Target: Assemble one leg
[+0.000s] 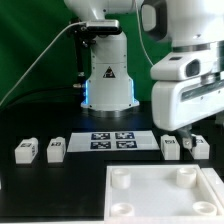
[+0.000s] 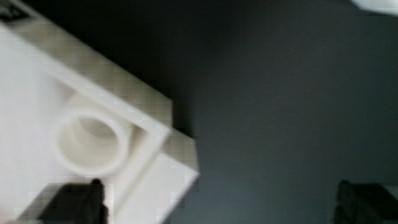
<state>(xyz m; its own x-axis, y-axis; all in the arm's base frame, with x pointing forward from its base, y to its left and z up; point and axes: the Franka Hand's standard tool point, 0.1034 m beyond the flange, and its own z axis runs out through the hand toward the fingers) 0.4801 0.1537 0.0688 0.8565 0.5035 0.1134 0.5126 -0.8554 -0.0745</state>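
Jaws spread wide, empty: the wrist view puts the gripper (image 2: 222,203) beside the white tray's (image 2: 63,85) socket (image 2: 89,140); only the exterior view shows one leg (image 1: 171,147) and a second leg (image 1: 198,147) nearby.

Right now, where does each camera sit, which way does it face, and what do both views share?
Exterior view: off the arm, facing the robot base across the dark table; sees marker board, four legs, white tray; the arm fills that view's upper right.
Wrist view: on the wrist, looking down at a tray corner with a round socket and bare table; both dark fingers show, apart, nothing between.
Shared: the tray and the table; which corner socket, cannot tell.
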